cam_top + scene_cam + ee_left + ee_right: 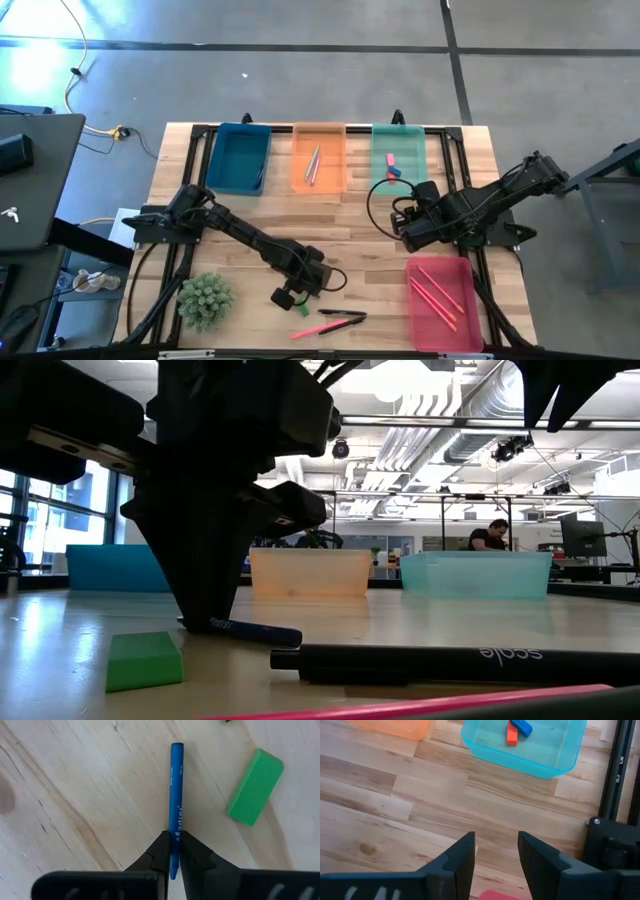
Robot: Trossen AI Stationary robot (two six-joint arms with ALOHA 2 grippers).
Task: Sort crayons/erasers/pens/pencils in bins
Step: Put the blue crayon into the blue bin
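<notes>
Crayon [176, 795], blue, clamped in left pincer [172, 851] (label legible only in wrist view).

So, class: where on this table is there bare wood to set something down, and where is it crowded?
Free: the strip between the orange bin and left gripper, and the corner beside the blue bin. Crowded: around the blue crayon, green eraser and pens.

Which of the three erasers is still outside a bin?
The green eraser, lying on the table beside the left tool. The red-orange eraser and blue eraser lie in the green bin.
</notes>
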